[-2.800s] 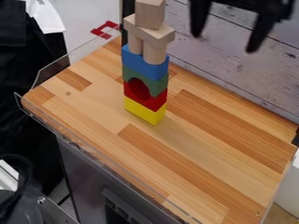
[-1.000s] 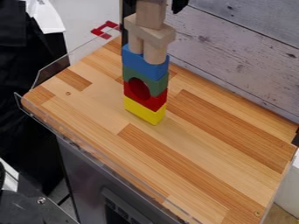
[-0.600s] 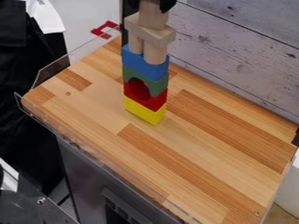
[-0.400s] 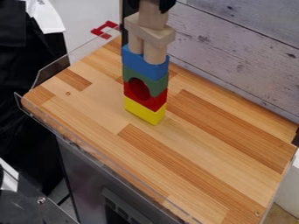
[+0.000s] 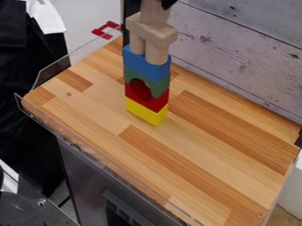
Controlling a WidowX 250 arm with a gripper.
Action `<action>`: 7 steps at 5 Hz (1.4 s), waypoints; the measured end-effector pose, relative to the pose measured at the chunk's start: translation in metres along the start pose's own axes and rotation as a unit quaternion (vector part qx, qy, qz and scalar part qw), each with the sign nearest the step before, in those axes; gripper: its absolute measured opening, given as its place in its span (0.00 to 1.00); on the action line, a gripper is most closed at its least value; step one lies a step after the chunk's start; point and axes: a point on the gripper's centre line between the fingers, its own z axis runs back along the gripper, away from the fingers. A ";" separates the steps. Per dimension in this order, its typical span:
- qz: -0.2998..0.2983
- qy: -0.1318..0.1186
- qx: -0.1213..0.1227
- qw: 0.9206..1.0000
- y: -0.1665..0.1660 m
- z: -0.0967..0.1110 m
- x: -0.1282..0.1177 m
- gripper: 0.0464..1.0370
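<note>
Has the black gripper (image 5: 156, 3) at the plain top block (image 5: 154, 15) of the tower (image 5: 146, 73), inward from the counter's (image 5: 212, 152) far corner, cannot tell whether clamped or loose, and likely calls for light, level pinching of stiff, smooth sides.

Even, bright light; faint, soft shadows.

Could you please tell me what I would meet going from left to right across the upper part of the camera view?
White cloth, red plastic piece, block tower, grey wooden boards.
</note>
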 end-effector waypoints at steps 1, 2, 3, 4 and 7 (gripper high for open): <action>-0.030 -0.024 0.023 0.999 -0.025 0.025 0.004 0.46; -0.036 -0.026 0.030 0.999 -0.041 0.024 -0.001 0.46; -0.068 -0.018 0.019 0.997 -0.068 0.009 -0.005 0.46; -0.095 0.031 -0.009 0.995 -0.093 -0.039 0.004 0.46; -0.147 0.061 0.056 0.986 -0.143 -0.130 -0.019 0.46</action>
